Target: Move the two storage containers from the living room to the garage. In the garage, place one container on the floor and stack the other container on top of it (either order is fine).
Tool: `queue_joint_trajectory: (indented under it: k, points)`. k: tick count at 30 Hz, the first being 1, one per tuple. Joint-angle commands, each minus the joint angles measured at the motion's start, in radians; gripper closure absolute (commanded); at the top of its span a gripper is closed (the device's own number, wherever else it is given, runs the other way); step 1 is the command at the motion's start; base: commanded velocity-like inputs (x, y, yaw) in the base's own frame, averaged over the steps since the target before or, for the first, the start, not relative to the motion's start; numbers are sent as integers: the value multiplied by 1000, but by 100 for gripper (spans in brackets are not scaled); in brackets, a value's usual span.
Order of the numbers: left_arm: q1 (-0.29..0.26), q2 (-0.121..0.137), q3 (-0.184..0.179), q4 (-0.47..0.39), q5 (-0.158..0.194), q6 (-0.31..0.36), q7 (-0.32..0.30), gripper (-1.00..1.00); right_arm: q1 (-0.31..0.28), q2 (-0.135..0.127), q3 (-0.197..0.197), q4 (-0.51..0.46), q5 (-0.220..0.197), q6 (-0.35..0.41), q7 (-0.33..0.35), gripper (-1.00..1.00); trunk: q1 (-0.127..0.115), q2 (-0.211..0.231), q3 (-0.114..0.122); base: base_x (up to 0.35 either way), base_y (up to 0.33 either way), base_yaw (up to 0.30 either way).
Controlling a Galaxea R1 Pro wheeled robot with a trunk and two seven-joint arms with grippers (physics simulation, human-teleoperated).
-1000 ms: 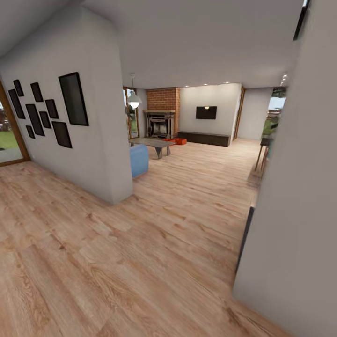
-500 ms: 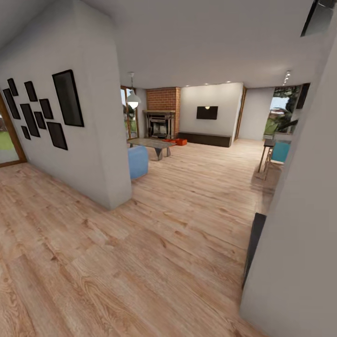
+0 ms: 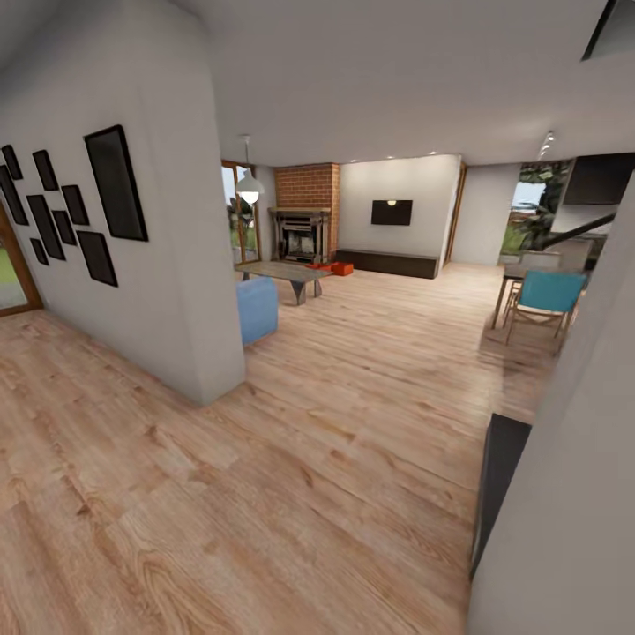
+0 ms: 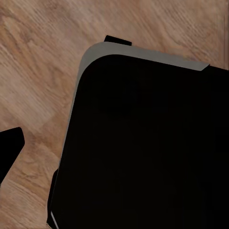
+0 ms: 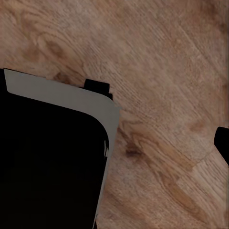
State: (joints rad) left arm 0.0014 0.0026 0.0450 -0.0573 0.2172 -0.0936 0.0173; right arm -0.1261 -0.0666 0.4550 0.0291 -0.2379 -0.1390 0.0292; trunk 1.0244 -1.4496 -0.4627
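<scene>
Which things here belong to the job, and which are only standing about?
Job:
- red-orange shallow storage containers, far off on the light wood-plank floor by the brick fireplace

Standing about:
- blue sofa
- grey low table
- turquoise chair
- black wall frames

Light wood-plank floor (image 3: 353, 423): matt, grained, knotted. Red brick fireplace (image 3: 306, 187): rough. White walls (image 3: 176, 265): smooth, matt. Red-orange storage containers (image 3: 333, 267): plain finish.
</scene>
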Motion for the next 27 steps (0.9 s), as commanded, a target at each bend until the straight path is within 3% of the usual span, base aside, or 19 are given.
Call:
queue_joint_trajectory:
  k: [1, 27]
  points:
    - [0, -1, 4, -1, 1, -1, 1, -100, -1, 0, 8, 3, -10, -6, 3, -100, 1, 0, -1, 333, 0, 0]
    - [0, -4, 6, -1, 0, -12, 22, -100, -1, 4, 7, 3, -8, -11, -2, -100, 1, 0, -1, 333, 0, 0]
